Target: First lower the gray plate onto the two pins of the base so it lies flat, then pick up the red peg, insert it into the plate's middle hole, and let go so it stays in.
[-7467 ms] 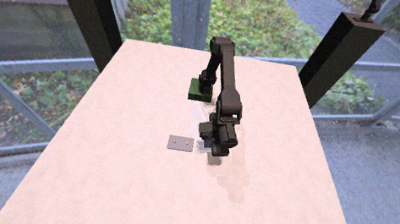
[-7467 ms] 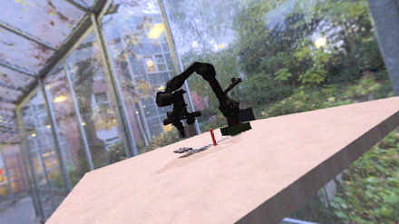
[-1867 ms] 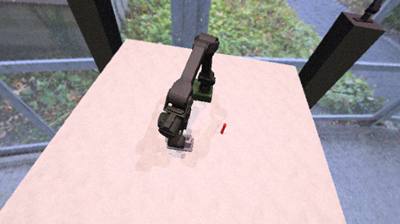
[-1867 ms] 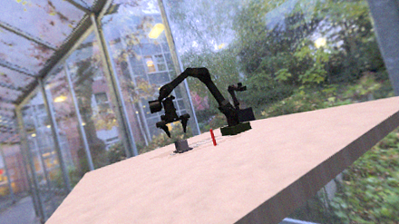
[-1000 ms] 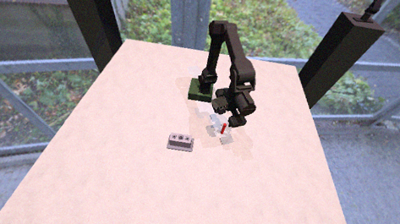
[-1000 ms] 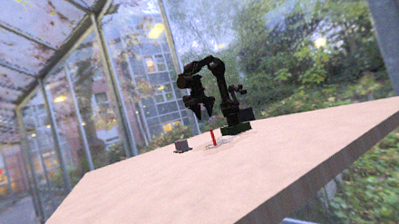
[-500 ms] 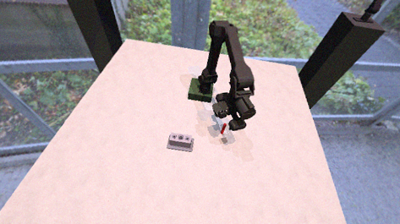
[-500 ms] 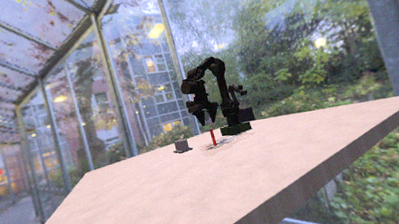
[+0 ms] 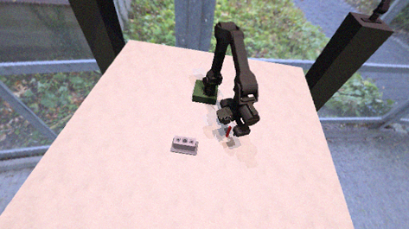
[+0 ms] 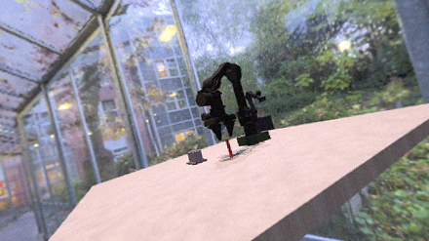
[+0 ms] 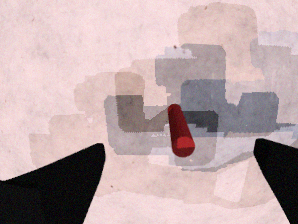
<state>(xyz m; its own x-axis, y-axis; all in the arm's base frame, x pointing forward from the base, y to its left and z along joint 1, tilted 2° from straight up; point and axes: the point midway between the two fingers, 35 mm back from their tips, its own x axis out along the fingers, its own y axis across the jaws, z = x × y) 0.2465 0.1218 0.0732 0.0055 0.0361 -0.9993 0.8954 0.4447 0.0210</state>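
- Top view: looked down on a pale pink rectangular table top (image 9: 145, 193) with a dark jointed robot arm (image 9: 239, 67) bolted to a small green square mount (image 9: 204, 93) near the far edge.
- Reached forward and down from that mount, with the black parallel-jaw gripper (image 9: 231, 124) hanging over a short slim red peg (image 9: 228, 131).
- Showed the red peg standing between the two dark fingers, touched by neither, amid grey blotchy shadows on the table.
- Placed the gray rectangular plate with three holes in a row (image 9: 184, 142) flat on its slightly wider gray base (image 9: 184, 149), well apart from the peg toward the left of the picture.
- Exterior view: seen low across the table top (image 10: 295, 176), with blurred glass walls and greenery behind.
- Showed the red peg (image 10: 229, 148) upright on the table, directly beneath the downward-pointing gripper (image 10: 222, 129), tips just above its top.
- Set the gray plate and base (image 10: 195, 157) as one small block to the left of the peg.
- Wrist view: looked straight down at the red peg (image 11: 180, 131), near the centre and slightly foreshortened, over patchy grey shadows.
- Framed by two black fingers at the lower left and lower right corners, spread wide, gripping nothing.
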